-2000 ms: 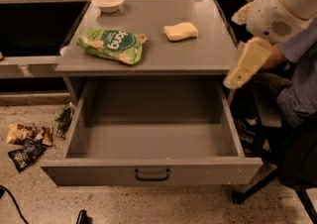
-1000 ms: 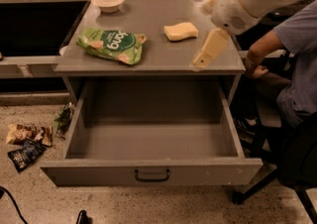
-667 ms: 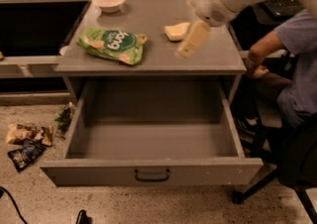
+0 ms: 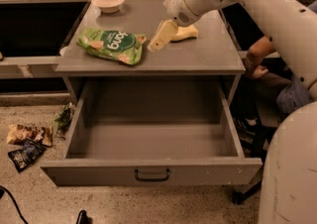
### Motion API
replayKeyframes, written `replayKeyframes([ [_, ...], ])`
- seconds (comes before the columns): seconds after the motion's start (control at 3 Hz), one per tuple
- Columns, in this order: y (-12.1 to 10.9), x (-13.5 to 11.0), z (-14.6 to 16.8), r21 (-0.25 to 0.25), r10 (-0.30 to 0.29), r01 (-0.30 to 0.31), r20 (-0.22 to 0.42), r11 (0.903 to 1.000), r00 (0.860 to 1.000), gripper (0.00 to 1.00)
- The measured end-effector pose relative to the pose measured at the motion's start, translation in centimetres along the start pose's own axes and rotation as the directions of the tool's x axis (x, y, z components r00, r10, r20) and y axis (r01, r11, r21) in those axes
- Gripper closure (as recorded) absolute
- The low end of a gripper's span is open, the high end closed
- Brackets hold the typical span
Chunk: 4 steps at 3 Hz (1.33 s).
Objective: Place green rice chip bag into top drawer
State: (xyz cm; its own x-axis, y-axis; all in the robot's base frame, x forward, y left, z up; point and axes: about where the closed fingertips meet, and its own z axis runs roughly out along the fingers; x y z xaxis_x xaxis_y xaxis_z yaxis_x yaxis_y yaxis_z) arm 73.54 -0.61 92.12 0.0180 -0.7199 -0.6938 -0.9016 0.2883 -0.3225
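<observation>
- Grey table top (image 4: 208, 54) fills the middle, with bare room along its right and front edges.
- The green rice chip bag (image 4: 113, 44) lies flat on the left front part of the table, close to the front edge.
- The gripper (image 4: 153, 44) hangs over the table, just beside the bag's right end, tip tilted down.
- I cannot tell if the gripper is spread or pressed together.
- A yellow sponge (image 4: 187, 32) lies behind the gripper.
- A small bowl (image 4: 108, 3) sits at the back left.
- The top drawer (image 4: 148, 168) is pulled out under the table, its wide grey bottom showing.
- Two snack packets (image 4: 27, 135) lie on the floor to the left.
</observation>
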Motion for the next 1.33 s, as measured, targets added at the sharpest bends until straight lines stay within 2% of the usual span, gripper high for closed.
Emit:
replayKeyframes([
  [0.33,0.0,0.0,0.0,0.000,0.000,0.000,0.000,1.0000,1.000,0.00],
  [1.0,-1.0,-4.6,6.3,-0.001,-0.049,0.049,0.044,0.9988,0.998,0.00],
  [1.33,-0.7,-6.4,8.9,-0.013,-0.031,0.032,0.069,0.9994,0.997,0.00],
])
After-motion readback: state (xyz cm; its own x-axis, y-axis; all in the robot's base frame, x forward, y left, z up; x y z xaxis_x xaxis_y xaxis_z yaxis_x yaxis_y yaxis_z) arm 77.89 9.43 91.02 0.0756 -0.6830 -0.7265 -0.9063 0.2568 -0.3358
